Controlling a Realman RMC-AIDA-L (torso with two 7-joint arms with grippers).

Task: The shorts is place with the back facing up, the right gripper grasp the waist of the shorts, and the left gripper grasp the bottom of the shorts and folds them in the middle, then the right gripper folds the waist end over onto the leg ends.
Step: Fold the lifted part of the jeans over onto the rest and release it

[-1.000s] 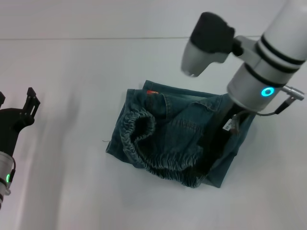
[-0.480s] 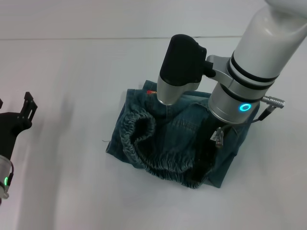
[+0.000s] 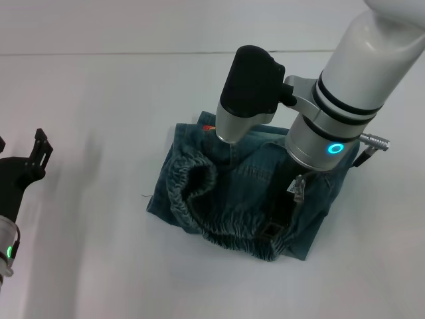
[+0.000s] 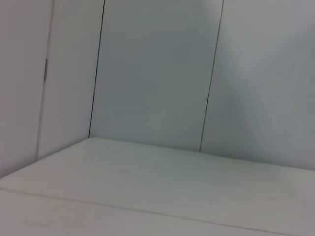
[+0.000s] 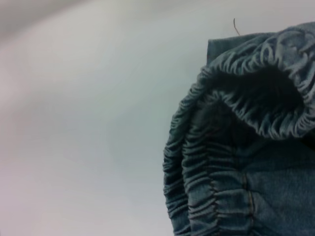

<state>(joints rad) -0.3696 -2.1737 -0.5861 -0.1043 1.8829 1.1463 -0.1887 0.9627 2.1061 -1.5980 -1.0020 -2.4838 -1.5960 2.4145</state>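
Head view: denim shorts [image 3: 232,193] — folded into a compact bundle at the centre of the white worktop [image 3: 99,100], elastic waist [image 3: 192,183] gaping at its left. Right tool [image 3: 272,229] low over the near-right edge of the bundle; grasping or released cannot be told. Left tool [image 3: 30,159] — released, parked at far left, well apart.

Left wrist view: bare worktop and wall only.

Right wrist view: gathered waist close up. Judgement: close the right tool on the gathered edge to grasp the cloth.
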